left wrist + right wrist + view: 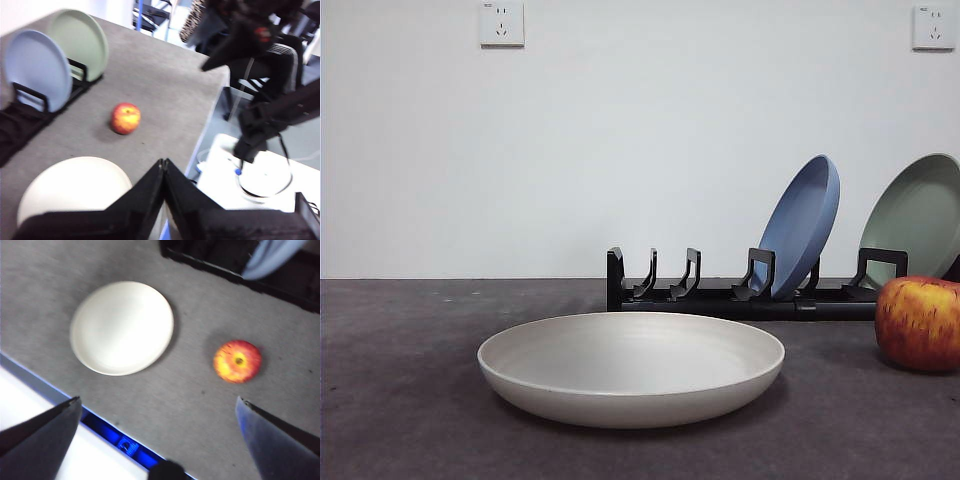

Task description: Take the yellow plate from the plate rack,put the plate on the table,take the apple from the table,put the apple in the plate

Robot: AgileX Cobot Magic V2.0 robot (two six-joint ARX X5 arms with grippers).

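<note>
The yellow plate (631, 366) (72, 187) (122, 327) lies flat and empty on the dark grey table (400, 400), in front of the black plate rack (720, 290). The red-and-yellow apple (920, 322) (125, 118) (237, 361) sits on the table to the plate's right, apart from it. My left gripper (164, 162) is shut, empty, raised above the table's front edge near the plate. My right gripper (157, 402) is open, high above the table edge, with plate and apple both below it. Neither arm shows in the front view.
A blue plate (804, 225) (35, 70) and a pale green plate (918, 215) (80, 37) stand upright in the rack's right slots; its left slots hold nothing. The table edge (100, 427) runs just under the right gripper. Chairs and clutter lie beyond the table.
</note>
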